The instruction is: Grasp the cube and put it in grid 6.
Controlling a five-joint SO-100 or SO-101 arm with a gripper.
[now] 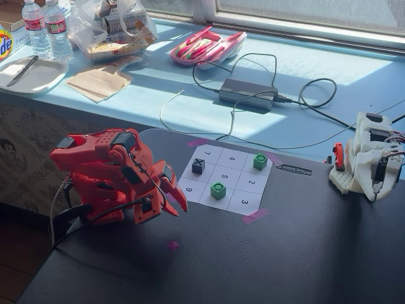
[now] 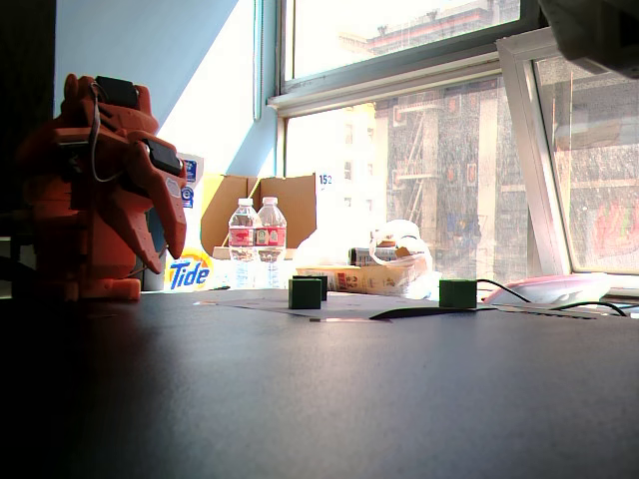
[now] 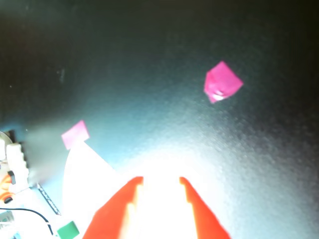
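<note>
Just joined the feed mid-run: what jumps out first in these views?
The bright red arm folded low at the left of the black table, its gripper hanging empty beside the numbered paper grid. On that grid sit two green cubes, one in the middle column of the near row, the other at the far right corner, plus a dark cube marked X near cell 7. Behind, a sunlit blue sill is cluttered with water bottles and cables.

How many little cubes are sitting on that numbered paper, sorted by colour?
Green cubes: 2, one in the bottom middle cell as that fixed view shows the sheet, one in the far right corner cell
Dark grey cube marked X: 1
Total: 3 cubes on the numbered sheet
</note>
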